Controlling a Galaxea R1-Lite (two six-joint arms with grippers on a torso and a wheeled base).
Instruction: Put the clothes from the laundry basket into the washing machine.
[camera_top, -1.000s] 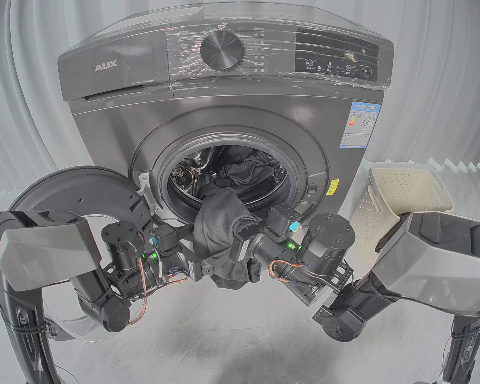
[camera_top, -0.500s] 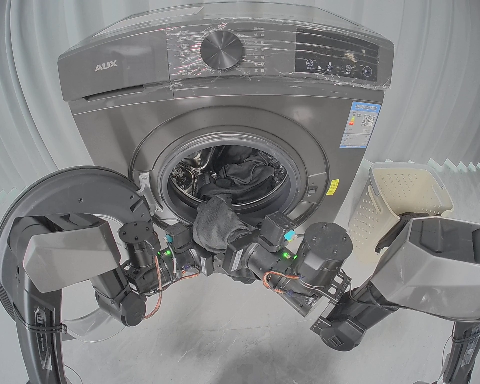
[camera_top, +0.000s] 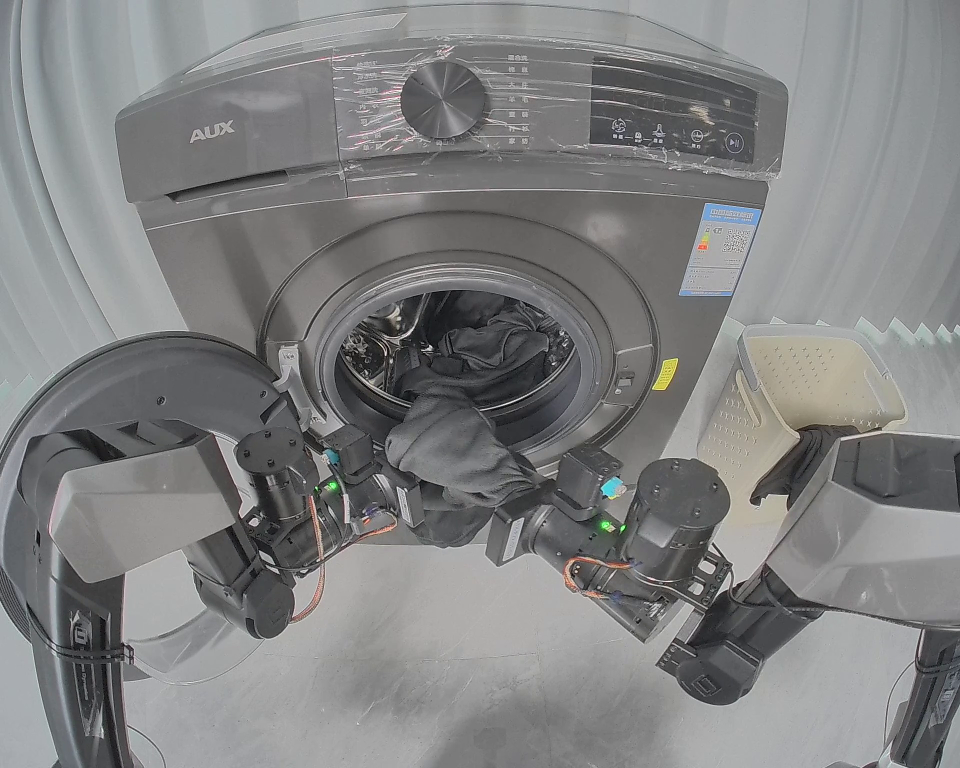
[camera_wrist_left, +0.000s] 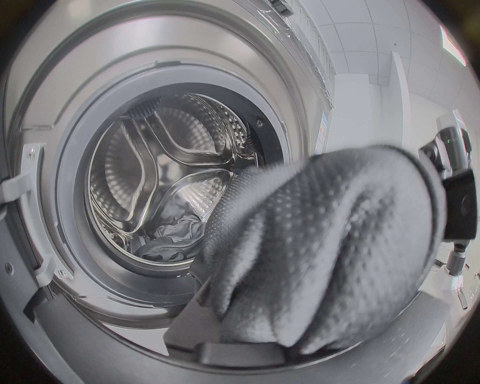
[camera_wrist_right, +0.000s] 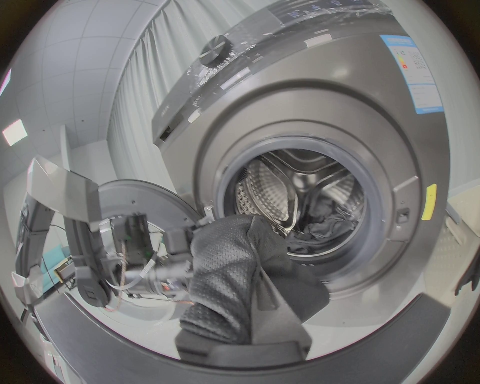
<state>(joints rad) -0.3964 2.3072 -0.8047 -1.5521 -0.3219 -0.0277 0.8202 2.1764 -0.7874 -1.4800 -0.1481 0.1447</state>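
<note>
Your left gripper (camera_top: 418, 498) sits low in front of the washing machine (camera_top: 450, 230), just below the lip of its round opening. It is buried under the dark mesh garment (camera_top: 450, 450), so you cannot tell whether it is clamped on the cloth or merely carrying it. Your right gripper (camera_top: 505, 503) faces it from the other side, its tip tucked beneath the same bundle. The right wrist view shows cloth lying on both sides of it, and this one grips the cloth. The garment is bunched in a mound across both grippers. Its upper end is held up in front of the opening, apart from the dark clothes (camera_top: 490, 350) already heaped inside the steel drum, while a small fold sags between the two grippers above the floor (camera_top: 450, 650). The door (camera_top: 150, 390) is swung wide open to the left, behind your left arm. To the right of the machine, close to its side, stands the cream perforated laundry basket (camera_top: 800, 380), with a dark piece of cloth (camera_top: 800, 465) hanging over its near rim, partly hidden by your right arm. Up on the panel you can see the control knob (camera_top: 444, 100), and a blue label (camera_top: 720, 250) sits on the front at the upper right.
</note>
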